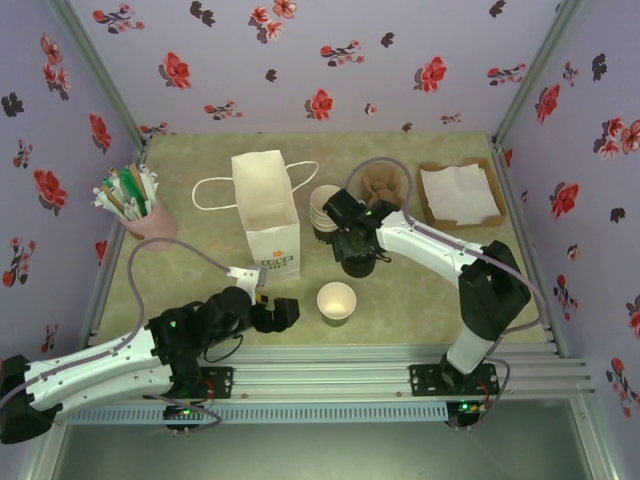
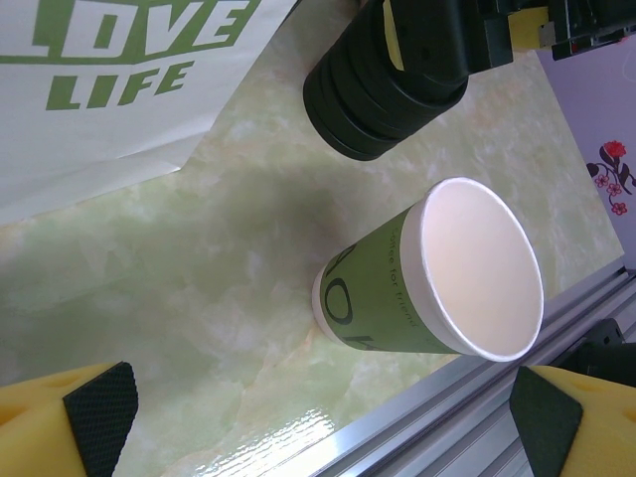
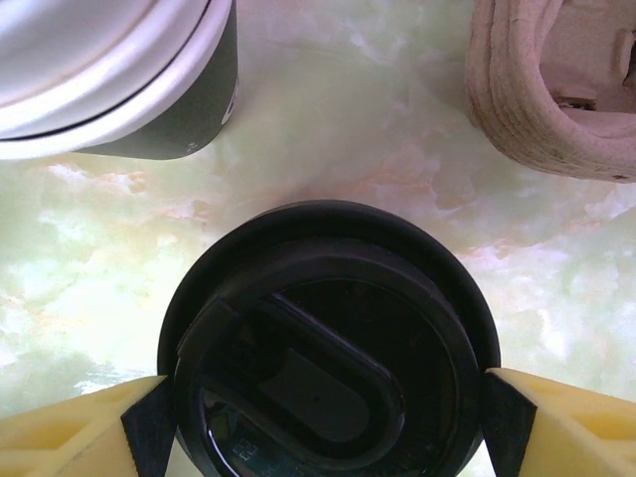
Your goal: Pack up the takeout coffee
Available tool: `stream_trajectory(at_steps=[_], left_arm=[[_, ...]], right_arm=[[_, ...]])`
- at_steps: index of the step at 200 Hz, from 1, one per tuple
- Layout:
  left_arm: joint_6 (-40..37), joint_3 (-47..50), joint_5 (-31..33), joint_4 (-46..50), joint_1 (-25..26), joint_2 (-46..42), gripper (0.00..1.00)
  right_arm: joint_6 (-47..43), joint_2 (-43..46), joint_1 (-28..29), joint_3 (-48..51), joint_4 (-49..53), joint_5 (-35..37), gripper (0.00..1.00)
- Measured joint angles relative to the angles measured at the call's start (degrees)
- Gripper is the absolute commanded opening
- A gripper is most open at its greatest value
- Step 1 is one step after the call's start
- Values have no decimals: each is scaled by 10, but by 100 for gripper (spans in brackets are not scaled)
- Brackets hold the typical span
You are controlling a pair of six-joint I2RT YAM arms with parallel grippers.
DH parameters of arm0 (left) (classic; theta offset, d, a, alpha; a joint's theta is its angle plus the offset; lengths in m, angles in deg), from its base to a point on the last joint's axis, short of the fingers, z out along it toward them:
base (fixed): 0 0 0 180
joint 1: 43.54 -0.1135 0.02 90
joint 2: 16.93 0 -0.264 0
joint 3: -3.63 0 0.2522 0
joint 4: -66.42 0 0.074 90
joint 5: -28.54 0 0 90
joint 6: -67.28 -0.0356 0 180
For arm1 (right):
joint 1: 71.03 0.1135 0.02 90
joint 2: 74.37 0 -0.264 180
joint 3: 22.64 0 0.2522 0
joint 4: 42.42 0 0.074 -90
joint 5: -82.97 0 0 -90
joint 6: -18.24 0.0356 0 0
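Takeout coffee cup [image 1: 336, 302] stands open-topped on the table [image 1: 420, 300], just front-right of the white bag [image 1: 266, 215]. Left hand [image 1: 283, 313] gapes wide and empty in front of the bag. Right hand [image 3: 320, 425], right of the bag, straddles the top black lid [image 3: 328, 298], can't tell if it's clamped.

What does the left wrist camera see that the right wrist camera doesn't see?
Left wrist's extras: the white bag with green letters, the open paper cup and the left fingers. Right wrist's extras: the stacked cups, the cardboard cup carrier and the right fingers either side of the black lids. Shared: those black lids and the green marbled table.
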Motion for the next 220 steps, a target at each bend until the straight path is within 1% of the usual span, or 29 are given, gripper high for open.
stream_trajectory(at_steps=[73, 152, 220], left_arm=[[0, 0, 0, 2, 0, 0, 99], [0, 0, 0, 2, 0, 0, 99], [0, 0, 0, 2, 0, 0, 99]], right_arm=[[1, -1, -1, 0, -1, 4, 75], [2, 21, -1, 0, 1, 4, 74], [5, 21, -1, 0, 1, 4, 75]])
